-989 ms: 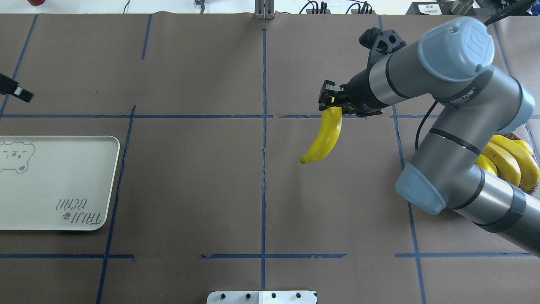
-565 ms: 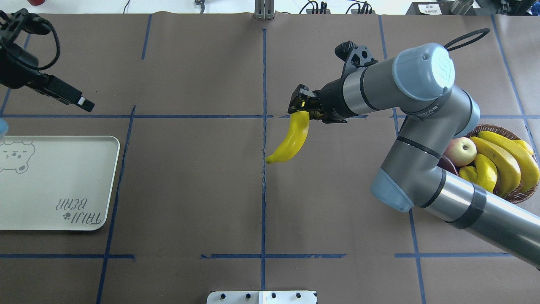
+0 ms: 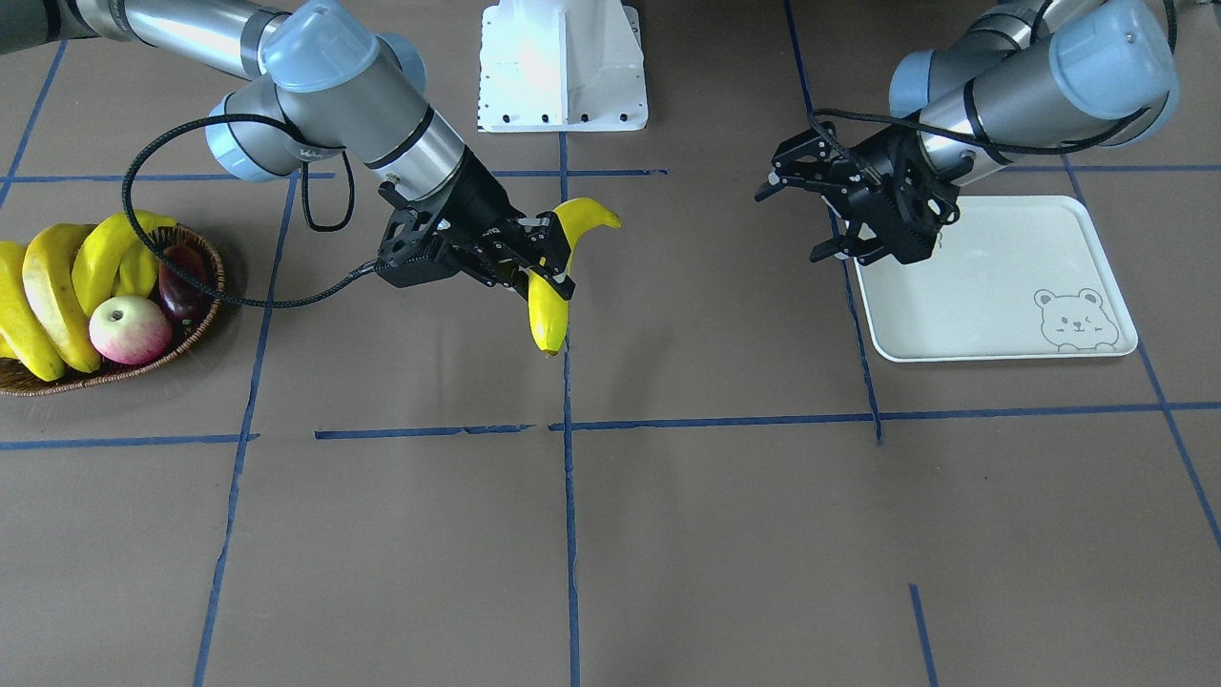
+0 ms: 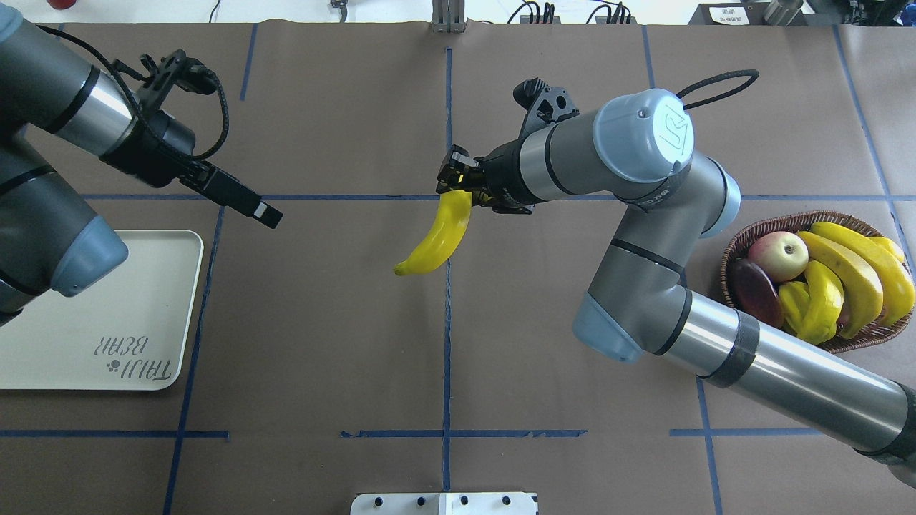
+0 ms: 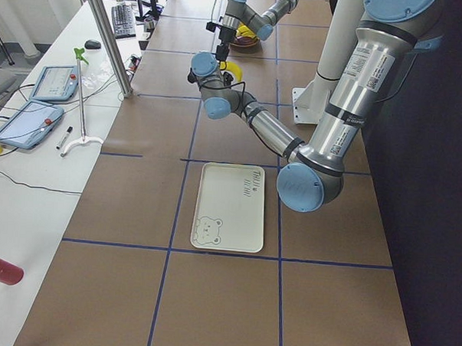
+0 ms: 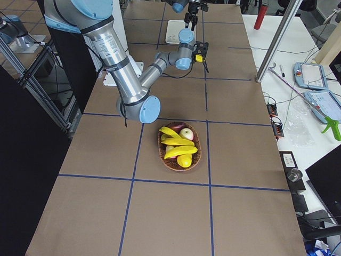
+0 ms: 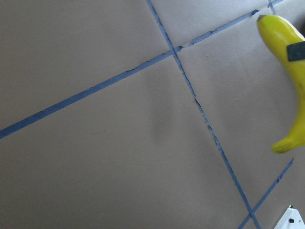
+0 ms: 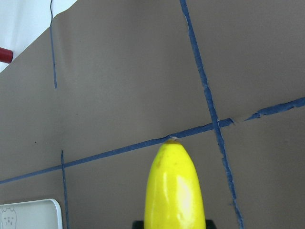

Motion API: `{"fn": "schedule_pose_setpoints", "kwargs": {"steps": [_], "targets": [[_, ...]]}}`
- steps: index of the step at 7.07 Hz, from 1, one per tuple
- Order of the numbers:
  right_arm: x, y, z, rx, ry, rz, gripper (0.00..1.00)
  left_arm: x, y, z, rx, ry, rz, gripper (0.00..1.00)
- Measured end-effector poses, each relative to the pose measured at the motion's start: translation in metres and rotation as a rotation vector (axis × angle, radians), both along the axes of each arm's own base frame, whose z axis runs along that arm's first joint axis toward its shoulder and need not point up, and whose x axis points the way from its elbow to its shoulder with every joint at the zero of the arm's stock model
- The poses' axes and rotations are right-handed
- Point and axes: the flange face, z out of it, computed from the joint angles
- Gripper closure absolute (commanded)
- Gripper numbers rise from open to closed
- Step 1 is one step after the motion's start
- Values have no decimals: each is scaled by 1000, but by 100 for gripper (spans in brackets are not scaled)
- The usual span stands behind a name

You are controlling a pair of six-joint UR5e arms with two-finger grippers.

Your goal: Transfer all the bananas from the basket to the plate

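Right gripper (image 4: 458,177), jaws pinching partway along a smooth, curved, bright-yellow banana (image 4: 440,232), its dark tip pointing down over the table's centre line. Left gripper (image 3: 796,219), jaws spread, hovers by the cream plate (image 4: 107,300) at left. More bananas (image 4: 855,268) fill the wicker basket (image 4: 823,214), far right.
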Motion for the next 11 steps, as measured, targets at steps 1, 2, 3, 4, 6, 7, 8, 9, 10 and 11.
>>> {"fn": "schedule_pose_setpoints", "kwargs": {"steps": [1,2,3,4,6,7,8,9,10,11], "targets": [[-3,2,-4,-3,-6,1,94,16,16,-11,6,52,-16,0],[-6,4,-8,-11,-14,0,94,37,35,-22,4,109,-47,0],[-9,7,-15,-24,-27,-2,93,58,52,-36,-1,162,-80,0],[-13,11,-22,-38,-41,-8,93,77,65,-49,-5,200,-106,0],[-22,21,-35,-59,-64,-22,92,94,74,-59,-6,225,-122,0],[-25,25,-40,-68,-74,-26,92,97,76,-60,-7,227,-121,0],[-27,27,-43,-72,-79,-29,92,99,77,-60,-7,228,-119,1],[-27,28,-45,-73,-82,-31,92,101,78,-60,-8,227,-116,33],[-27,28,-47,-72,-84,-31,92,102,79,-60,-8,227,-113,43],[-27,28,-47,-72,-86,-31,92,103,80,-60,-7,228,-110,46]]}}
